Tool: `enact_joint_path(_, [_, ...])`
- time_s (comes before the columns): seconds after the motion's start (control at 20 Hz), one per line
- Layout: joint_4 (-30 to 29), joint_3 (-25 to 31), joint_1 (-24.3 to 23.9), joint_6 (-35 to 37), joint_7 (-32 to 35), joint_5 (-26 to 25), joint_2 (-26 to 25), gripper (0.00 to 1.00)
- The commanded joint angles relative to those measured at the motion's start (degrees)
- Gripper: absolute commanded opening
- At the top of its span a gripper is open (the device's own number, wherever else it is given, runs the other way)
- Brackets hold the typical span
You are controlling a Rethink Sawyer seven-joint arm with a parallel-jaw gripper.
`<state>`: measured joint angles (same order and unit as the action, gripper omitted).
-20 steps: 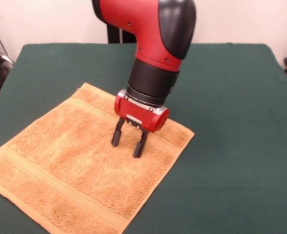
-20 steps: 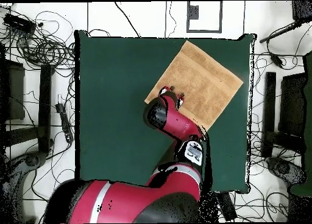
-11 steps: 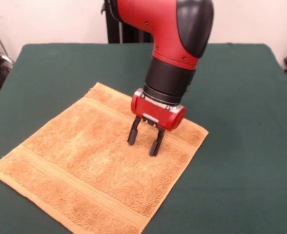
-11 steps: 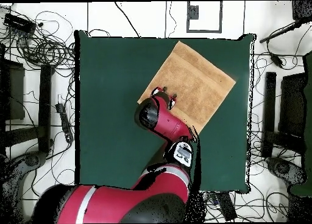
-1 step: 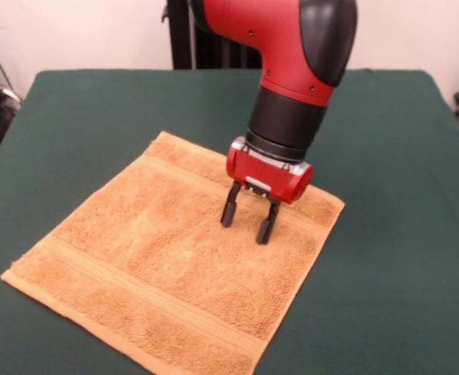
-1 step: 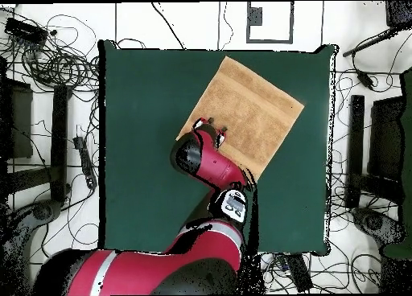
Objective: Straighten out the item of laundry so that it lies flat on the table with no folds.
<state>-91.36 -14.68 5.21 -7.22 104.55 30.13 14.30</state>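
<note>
While hand (image 5: 246,224) drags, fingers spread and tips pressing cloth, we see towel (image 5: 175,258) slid toward bench (image 5: 386,258) centre since a second ago; lies flat, no folds.

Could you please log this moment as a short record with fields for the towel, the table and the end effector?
towel: orange-tan towel, spread open, no folds visible
table: dark green table, towel set diagonally on it
end effector: end effector, open, fingers pointing down onto the towel beside a woven band
arm: red and black arm coming down from above
</note>
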Motion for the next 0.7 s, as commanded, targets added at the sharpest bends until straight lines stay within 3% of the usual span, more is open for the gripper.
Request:
enact_joint_path(0.05, [-8.39, 12.07, 3.92, 7.75, 14.17, 1.28, -4.11, 1.0])
enact_joint_path(0.45, [-10.27, 11.34, 4.43, 9.46, 14.2, 1.67, -1.78, 1.0])
enact_joint_path(0.7, [-12.32, 13.34, 2.23, 8.38, 11.15, -2.56, 0.34, 1.0])
